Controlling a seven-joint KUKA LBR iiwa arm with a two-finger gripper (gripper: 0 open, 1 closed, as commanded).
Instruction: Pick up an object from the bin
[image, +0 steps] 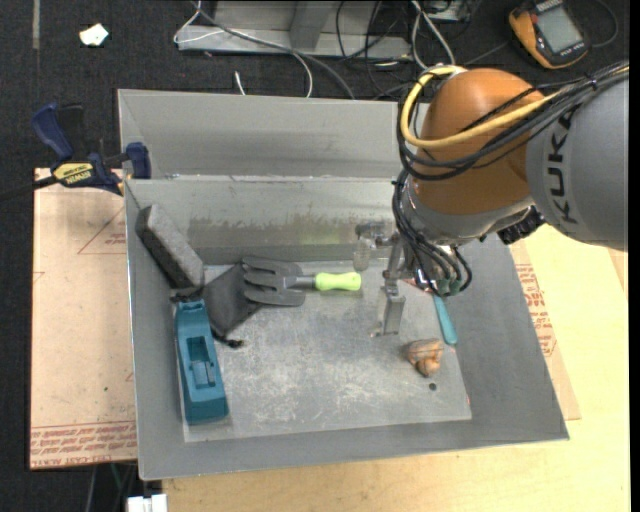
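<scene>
My gripper (388, 316) hangs under the orange-capped wrist, over the bin floor right of centre. Nothing shows in its grasp. A small tan and brown lump (425, 353) lies just right of and below it, a short way apart. A slim teal stick (444, 322) slants down from under the wrist, beside the lump; its upper end is hidden by the arm. Left of the gripper lies a dark grey fork-like utensil with a light green handle (338, 282), the handle's end pointing at the gripper.
Along the left wall lie a blue tape dispenser (200, 366) and a dark grey bar (168, 250), with a black flat piece (228, 302) between them and the utensil. The arm covers the bin's back right corner.
</scene>
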